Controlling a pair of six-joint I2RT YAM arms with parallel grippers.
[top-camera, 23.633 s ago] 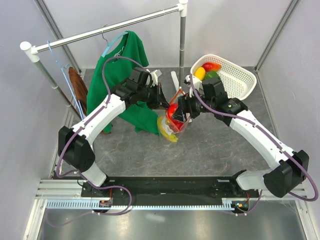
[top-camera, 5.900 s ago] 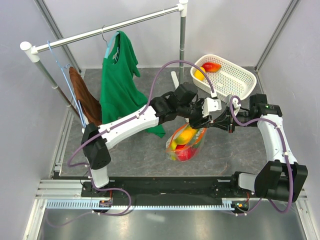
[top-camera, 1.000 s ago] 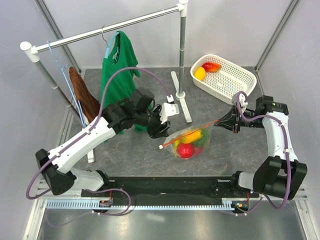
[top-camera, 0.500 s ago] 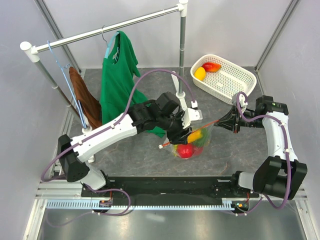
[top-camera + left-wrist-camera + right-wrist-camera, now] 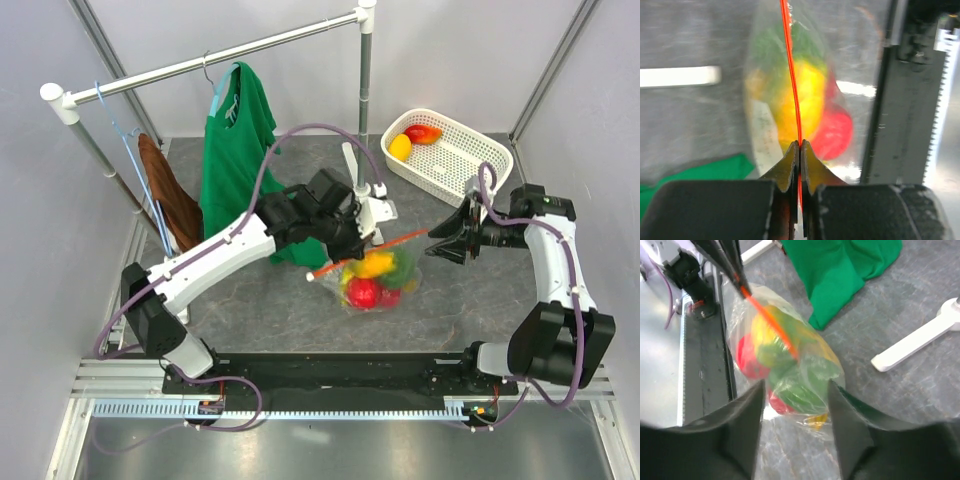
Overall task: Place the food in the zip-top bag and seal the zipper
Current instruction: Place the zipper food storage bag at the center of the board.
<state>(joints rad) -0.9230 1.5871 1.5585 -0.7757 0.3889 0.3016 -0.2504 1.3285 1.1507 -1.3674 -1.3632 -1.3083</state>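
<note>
The right gripper (image 5: 796, 390) has just spread and released the zipper (image 5: 792, 90), which the left gripper (image 5: 799, 150) now pinches above the zip-top bag (image 5: 400, 285) of food (image 5: 372, 266), so sealing looks begun, mid grey surface (image 5: 260, 300), pale walls (image 5: 450, 50), clothes rail (image 5: 210, 57) and white basket (image 5: 492, 178) behind

**Filled bag, zipper strip pinched taut**

Clear crinkly plastic zip-top bag (image 5: 378, 285) sits mid-desk, bulging, and hangs below its mouth edge. Glossy toy food is inside: yellow fruit (image 5: 370, 265), red piece (image 5: 362, 292), green pepper (image 5: 401, 268). The thin orange-red zipper strip (image 5: 402, 238) runs straight and slanted, with its small white end piece (image 5: 312, 277) at the lower left. The left tool (image 5: 799, 146) is clamped on the strip. A yellow lemon (image 5: 400, 147) and a red-yellow mango (image 5: 424, 133) lie touching in the white mesh basket (image 5: 470, 160), well apart from the bag.
</note>
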